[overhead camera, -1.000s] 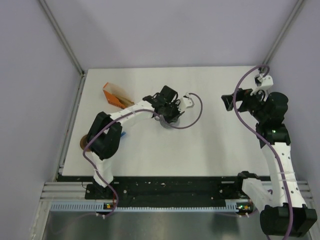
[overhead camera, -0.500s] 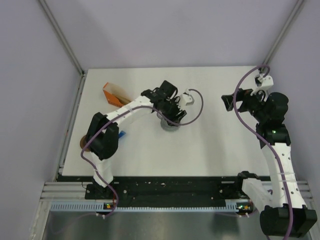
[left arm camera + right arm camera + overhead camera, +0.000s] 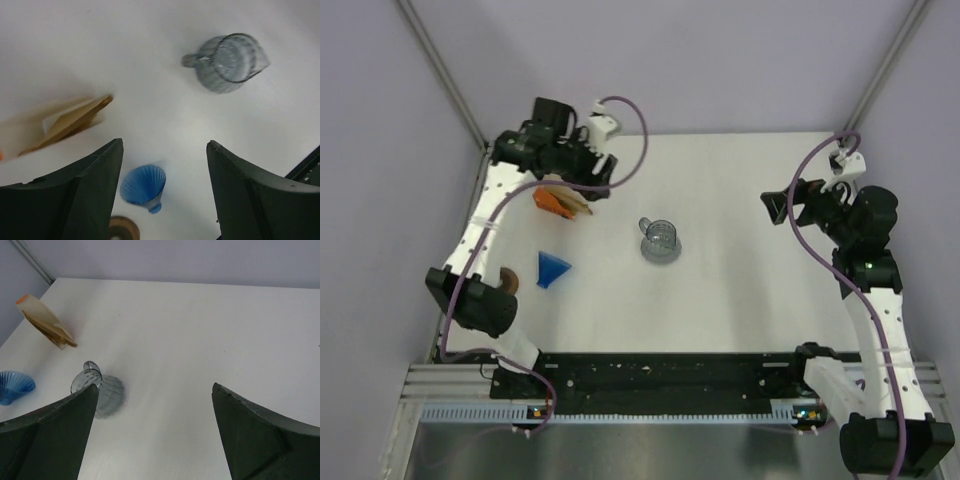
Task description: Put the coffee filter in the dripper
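Note:
The blue ribbed dripper (image 3: 552, 268) lies tipped on its side on the white table (image 3: 740, 290), left of centre. Its open mouth shows in the left wrist view (image 3: 144, 184), and it appears small at the left edge of the right wrist view (image 3: 15, 385). No loose coffee filter is in view; tan papers show only in the orange packet (image 3: 558, 200). My left gripper (image 3: 582, 180) hovers open over the packet at the back left, holding nothing (image 3: 164, 145). Far to the right, my right gripper (image 3: 777, 205) hangs open and empty (image 3: 156, 386).
A grey ribbed mug (image 3: 660, 240) with a handle stands near the table's middle (image 3: 227, 62). A brown ring (image 3: 508, 280) lies by the left arm's elbow, next to the dripper. The packet's tan papers (image 3: 65, 122) fan out at its mouth. Purple cables loop from both wrists.
My left arm has left the mug and swung up to the back left over the packet, its jaws opening on the way. The dripper is now uncovered. The right arm has not moved.

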